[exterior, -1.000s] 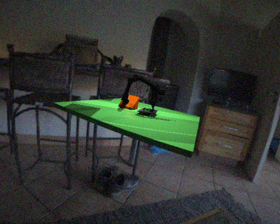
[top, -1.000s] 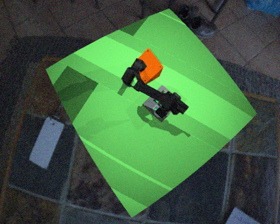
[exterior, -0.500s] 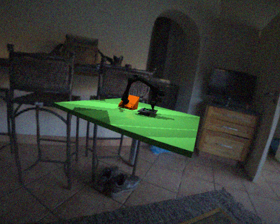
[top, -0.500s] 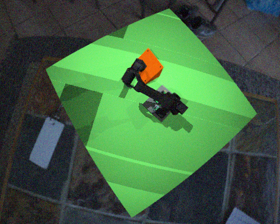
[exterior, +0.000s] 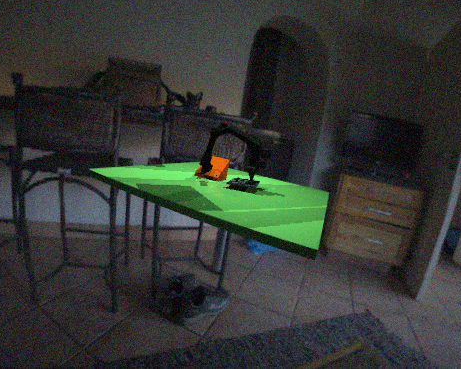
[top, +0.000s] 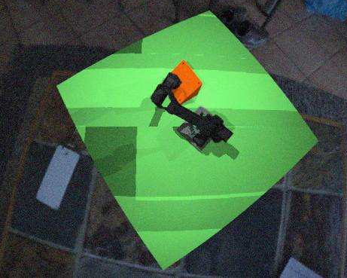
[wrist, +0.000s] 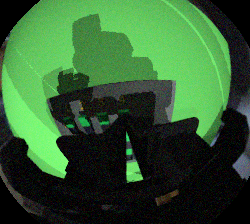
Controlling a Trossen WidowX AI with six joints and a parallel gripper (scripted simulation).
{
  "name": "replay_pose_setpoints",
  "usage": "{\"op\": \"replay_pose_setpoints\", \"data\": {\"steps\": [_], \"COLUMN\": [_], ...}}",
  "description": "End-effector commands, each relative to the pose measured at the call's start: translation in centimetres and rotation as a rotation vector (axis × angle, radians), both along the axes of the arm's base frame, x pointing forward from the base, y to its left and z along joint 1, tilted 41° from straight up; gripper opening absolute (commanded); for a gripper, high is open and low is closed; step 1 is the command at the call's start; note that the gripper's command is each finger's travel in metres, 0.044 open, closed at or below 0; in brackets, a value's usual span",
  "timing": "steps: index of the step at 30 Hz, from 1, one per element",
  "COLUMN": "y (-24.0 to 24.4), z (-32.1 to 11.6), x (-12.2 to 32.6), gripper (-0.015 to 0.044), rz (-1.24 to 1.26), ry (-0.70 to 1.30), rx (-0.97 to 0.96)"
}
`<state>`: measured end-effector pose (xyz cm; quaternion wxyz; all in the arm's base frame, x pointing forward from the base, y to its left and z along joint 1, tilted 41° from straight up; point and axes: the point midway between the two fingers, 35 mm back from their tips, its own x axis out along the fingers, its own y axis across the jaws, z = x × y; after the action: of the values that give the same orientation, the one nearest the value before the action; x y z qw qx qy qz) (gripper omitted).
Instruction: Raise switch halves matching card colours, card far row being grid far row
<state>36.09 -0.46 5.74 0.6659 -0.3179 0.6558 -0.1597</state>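
Dim room light surrounds your bright green table, with dark bands of shade across its top. Your landmark is the panel, a grey-bordered slab lying on the table and carrying the switches. You have the arm arched over toward it, with the gripper pointing down at the panel. Its fingers are together at the tips, with nothing clamped between them. You cannot tell from these views whether the tips touch a switch. In the wrist view, you can see green patches and grey strips on the panel, left of the fingertips, but part of it is behind the fingers and in shadow, so you cannot read every switch's setting.

Near the panel, you have the orange block, apart from it and beside the lower part of the arm. Well apart from the panel, beyond the table, you can see the shoes on the floor and the wooden drawers.
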Motion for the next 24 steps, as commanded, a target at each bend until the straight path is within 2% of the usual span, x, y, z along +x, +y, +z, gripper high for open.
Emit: {"op": "replay_pose_setpoints", "data": {"steps": [1, 24], "y": [-0.07, -0.24], "z": [-0.03, -0.24], "x": [-0.02, 0.01], "gripper": [0.0, 0.0], "rz": [0.003, 0.003], "ry": [0.002, 0.002], "rx": [-0.006, -0.006]}}
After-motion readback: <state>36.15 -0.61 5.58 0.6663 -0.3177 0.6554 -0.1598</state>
